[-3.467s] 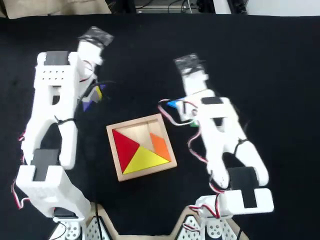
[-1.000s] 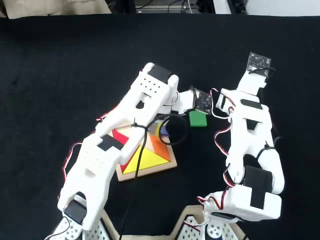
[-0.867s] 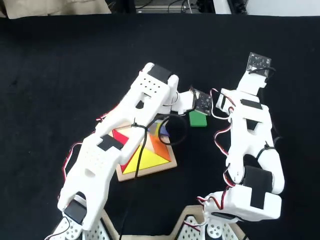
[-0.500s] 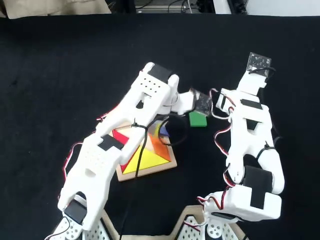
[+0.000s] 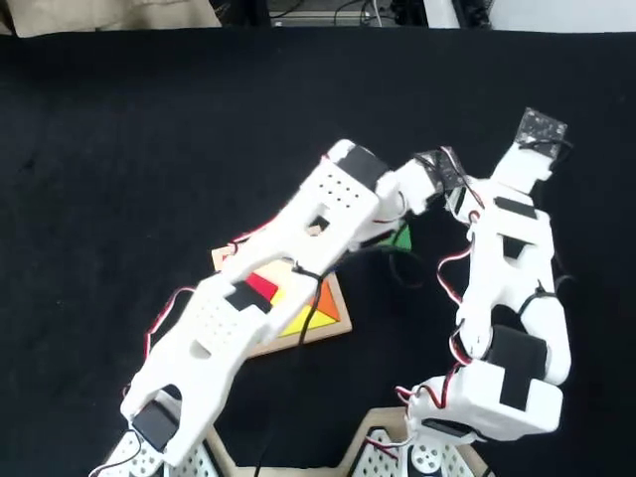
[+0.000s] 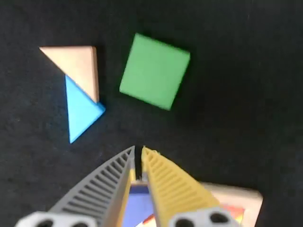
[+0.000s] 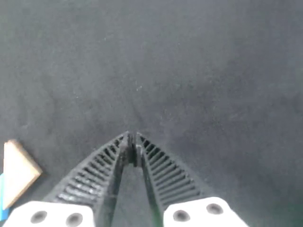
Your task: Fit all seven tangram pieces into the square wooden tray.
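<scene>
Left tool (image 6: 137, 152) pressed together, holding nothing, over the black counter (image 5: 149, 149) just past the tray (image 5: 338, 326), red piece (image 5: 260, 286), yellow piece (image 5: 308, 319) and orange piece (image 5: 326, 296) inside, green square (image 6: 155, 71), tan triangle (image 6: 75, 61) touching blue triangle (image 6: 78, 111) loose beyond, right tool (image 7: 131, 141) pressed together farther right.

No writing, label, number or sign can be read in any of the views — nothing legible at all.
</scene>
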Robot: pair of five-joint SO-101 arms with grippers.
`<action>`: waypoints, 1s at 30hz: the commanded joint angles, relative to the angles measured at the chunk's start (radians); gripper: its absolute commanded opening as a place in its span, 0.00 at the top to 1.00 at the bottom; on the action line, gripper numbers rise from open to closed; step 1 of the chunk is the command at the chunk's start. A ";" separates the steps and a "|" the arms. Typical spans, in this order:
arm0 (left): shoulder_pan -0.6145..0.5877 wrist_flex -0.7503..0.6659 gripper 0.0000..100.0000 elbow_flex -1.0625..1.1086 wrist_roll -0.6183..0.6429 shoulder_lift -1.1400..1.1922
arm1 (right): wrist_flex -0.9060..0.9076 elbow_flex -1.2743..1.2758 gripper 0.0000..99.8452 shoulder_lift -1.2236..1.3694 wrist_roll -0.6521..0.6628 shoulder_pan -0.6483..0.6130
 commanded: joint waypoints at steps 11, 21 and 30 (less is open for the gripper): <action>-0.090 0.078 0.97 -0.012 0.118 0.037 | -0.018 -0.056 0.99 -0.013 -0.009 0.023; -0.117 0.008 0.97 0.131 0.118 0.035 | -0.018 -0.056 0.99 -0.013 -0.009 0.023; -0.142 0.012 0.97 0.205 0.118 0.031 | -0.018 -0.056 0.99 -0.013 -0.009 0.021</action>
